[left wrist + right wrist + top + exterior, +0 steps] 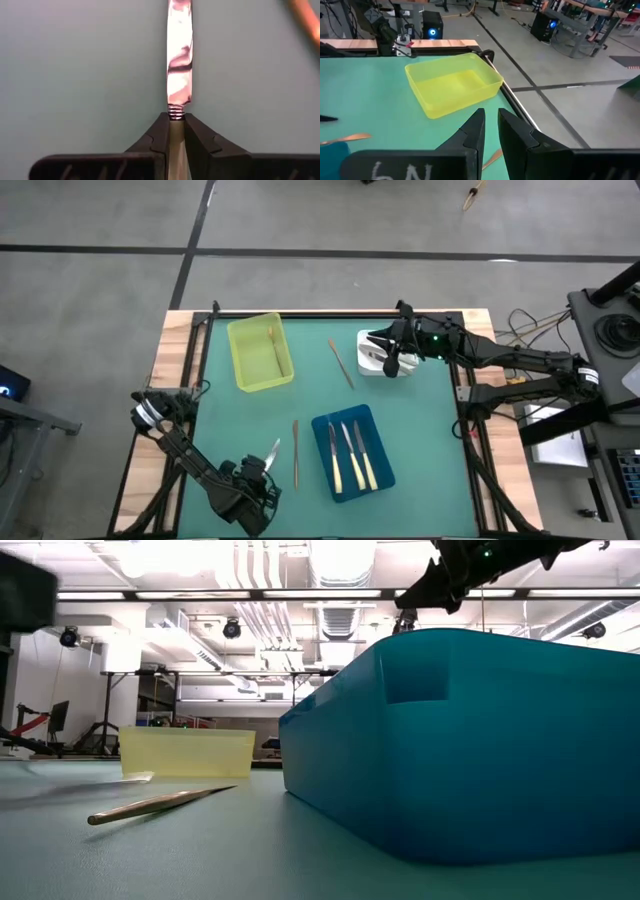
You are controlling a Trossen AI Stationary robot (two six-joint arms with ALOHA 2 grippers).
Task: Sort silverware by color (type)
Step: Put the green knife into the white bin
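Observation:
My left gripper (258, 472) sits near the table's near-left corner, shut on a silver-bladed knife (272, 452) with a cream handle. Three more cream-handled knives (351, 455) lie in the blue tray (325, 425). One thin gold utensil (295, 452) lies on the mat beside the held knife, and another (341, 363) lies between the yellow tray (245, 365) and the white tray (368, 338). A gold piece (270, 332) lies in the yellow tray. My right gripper (390, 362) hangs over the white tray, its fingers a narrow gap apart and holding nothing. My left gripper pinches the knife's cream handle (175, 131) just behind the ribbed collar, between its two fingers (159, 131). The fingers lie along the knife and the silver blade (179, 55) sticks straight out ahead of them. Whether the blade is clear of the mat, I cannot tell.
The blue tray (470, 740) fills the right of the low view, with the gold utensil (160, 802) lying left of it. The yellow tray (452, 87) stands toward the far left. Open green mat lies between the trays. Wooden table edges and black rails frame the mat.

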